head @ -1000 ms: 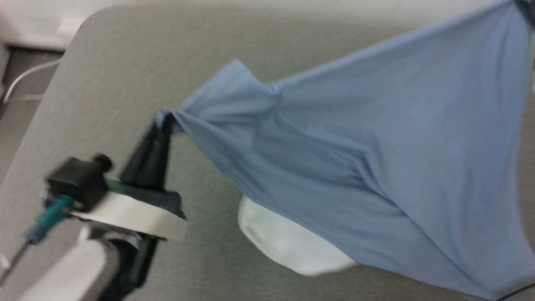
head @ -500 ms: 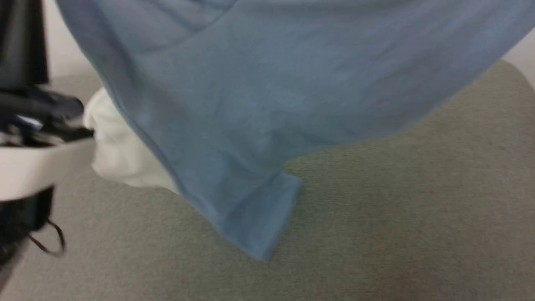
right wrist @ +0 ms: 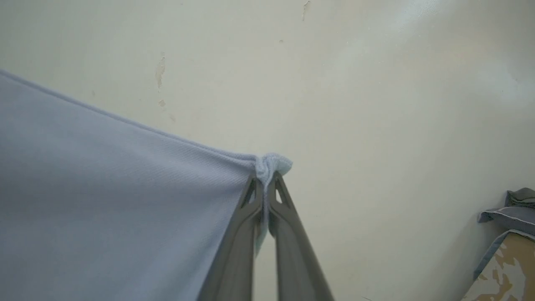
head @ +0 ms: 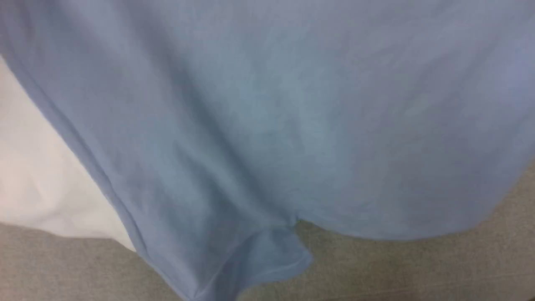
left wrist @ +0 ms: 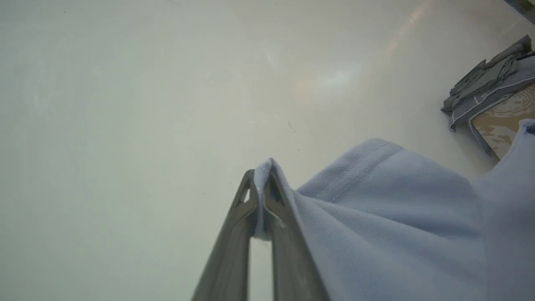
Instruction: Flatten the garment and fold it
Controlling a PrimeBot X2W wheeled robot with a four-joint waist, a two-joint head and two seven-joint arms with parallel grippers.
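Holding the garment (head: 267,125) aloft, spread over most of the head view, lower edge hanging near the grey bench (head: 418,271) along the bottom of the frame, a white patch (head: 37,188) at the left edge. Clamped tight on bunched fabric at both ends: left gripper (left wrist: 260,184) at the centre of its wrist view on a stitched edge, right gripper (right wrist: 265,186) likewise on a corner. Judged light, limp and quick to sag or slip, so best pinched at hem corners and seams

Blurred garment (head: 276,125), cropped at edges
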